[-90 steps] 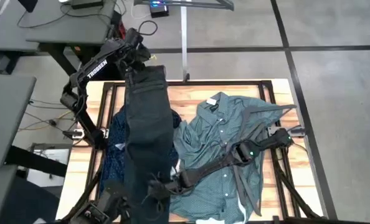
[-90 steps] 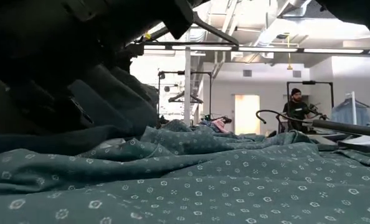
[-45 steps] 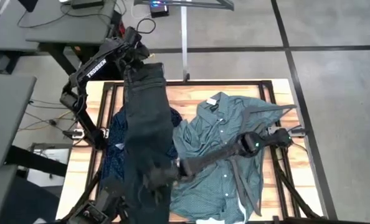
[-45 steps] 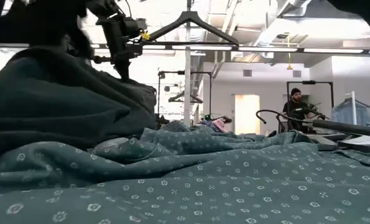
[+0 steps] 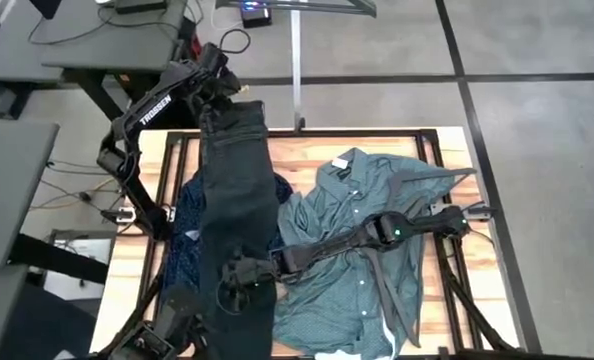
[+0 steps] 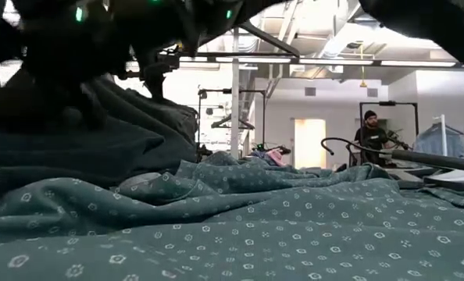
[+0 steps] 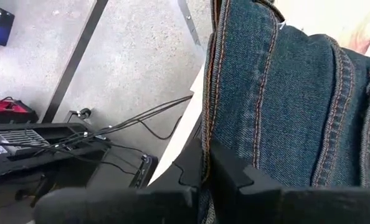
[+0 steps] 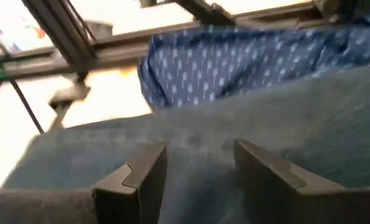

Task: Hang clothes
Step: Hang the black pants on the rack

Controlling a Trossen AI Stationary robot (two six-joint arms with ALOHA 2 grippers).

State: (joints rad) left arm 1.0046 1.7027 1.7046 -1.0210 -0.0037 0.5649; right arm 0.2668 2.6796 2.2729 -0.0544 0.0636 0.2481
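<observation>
The long dark jeans (image 5: 235, 200) run from the table's far edge to its near edge, over the navy dotted shirt (image 5: 180, 240). My left gripper (image 5: 220, 100) is shut on their far end, raised above the far edge. My right gripper (image 5: 235, 285) is open just over the jeans' near part (image 8: 197, 134), fingers (image 8: 135, 177) spread; whether they touch the denim cannot be told. The teal-green shirt (image 5: 367, 230) lies spread flat on the table's right half, under my right arm, and fills the foreground of the low view (image 6: 255, 226). My left gripper pinches a stitched seam edge (image 7: 211, 134) at the jeans' far end between its two fingers (image 7: 235, 177). That end is lifted off the table. The rest of the jeans slopes down toward the near edge and lies on the table and the navy shirt.
A clothes rack's upright pole (image 5: 295, 70) stands just beyond the far edge, with a black hanger (image 6: 251, 35) up on it. Desks with cables (image 5: 97, 40) stand at the far left. A person (image 6: 370, 129) works far off in the room.
My right gripper has moved a little toward the table's left and far edges, from the jeans' right border onto their near part. My left gripper has kept the jeans' far end raised.
</observation>
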